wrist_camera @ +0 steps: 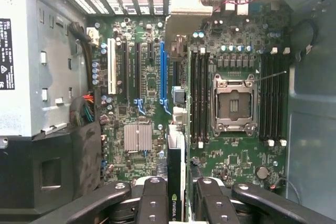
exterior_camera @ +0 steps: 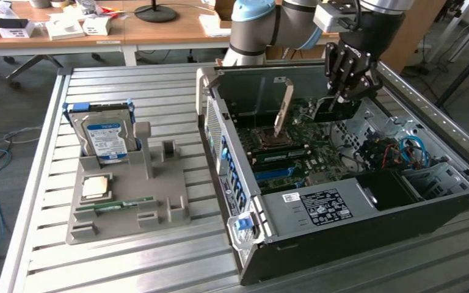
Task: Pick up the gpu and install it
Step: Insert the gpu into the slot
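1. Broadly, the slatted metal surface (exterior_camera: 137,262) carries everything I am working with. The open computer case (exterior_camera: 332,238) lies on its side there, enclosing the blue slot (wrist_camera: 162,66) that I use as my reference.
2. Well apart from the blue slot, outside the case on the exterior view's left, stands the grey parts holder (exterior_camera: 129,210) with the hard drive (exterior_camera: 107,139) upright in it.
3. Around the blue slot spreads the green motherboard (wrist_camera: 147,85). The CPU socket (wrist_camera: 233,103) lies to one side of the slot, beyond the dark memory slots.
4. The gpu (wrist_camera: 177,174) hangs above the board, clear of the blue slot and not seated. Through the wrist camera I see it edge-on, its long axis running parallel to the slot. It appears shifted a little toward the CPU-socket side of the blue slot. I hold that loosely, because the card is much nearer the lens than the board.
5. My fingers (wrist_camera: 153,203) pinch the gpu between them, one on each flat face, gripping near its upper edge. In the exterior view the dark card hangs straight down beneath them.
6. As I judge it, the two axes agree, so what matters is the small sideways gap between the card's lower edge and the blue slot. That this slot is the intended one is my guess.
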Tool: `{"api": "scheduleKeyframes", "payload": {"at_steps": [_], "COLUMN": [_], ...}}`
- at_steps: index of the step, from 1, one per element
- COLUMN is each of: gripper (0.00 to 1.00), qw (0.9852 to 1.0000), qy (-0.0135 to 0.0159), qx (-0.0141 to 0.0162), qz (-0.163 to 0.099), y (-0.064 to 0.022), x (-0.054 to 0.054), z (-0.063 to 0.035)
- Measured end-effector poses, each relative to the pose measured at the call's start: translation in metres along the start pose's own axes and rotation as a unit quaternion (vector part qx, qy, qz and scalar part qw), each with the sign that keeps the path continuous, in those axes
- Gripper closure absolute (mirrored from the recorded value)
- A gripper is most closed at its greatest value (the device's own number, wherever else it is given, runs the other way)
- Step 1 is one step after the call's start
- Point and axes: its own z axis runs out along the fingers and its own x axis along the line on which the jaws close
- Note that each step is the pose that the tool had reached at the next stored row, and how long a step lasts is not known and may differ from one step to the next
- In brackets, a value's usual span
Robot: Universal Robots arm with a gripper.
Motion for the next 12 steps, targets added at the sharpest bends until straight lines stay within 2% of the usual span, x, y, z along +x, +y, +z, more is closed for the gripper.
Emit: {"api": "scheduleKeyframes", "payload": {"at_steps": [12], "gripper": [0.74], "qw": [1.0000], "qy": [-0.0002], "qx": [0.0000], "qz": [0.000], "y": [0.0000], "x": [0.0000], "z": [0.0008]}}
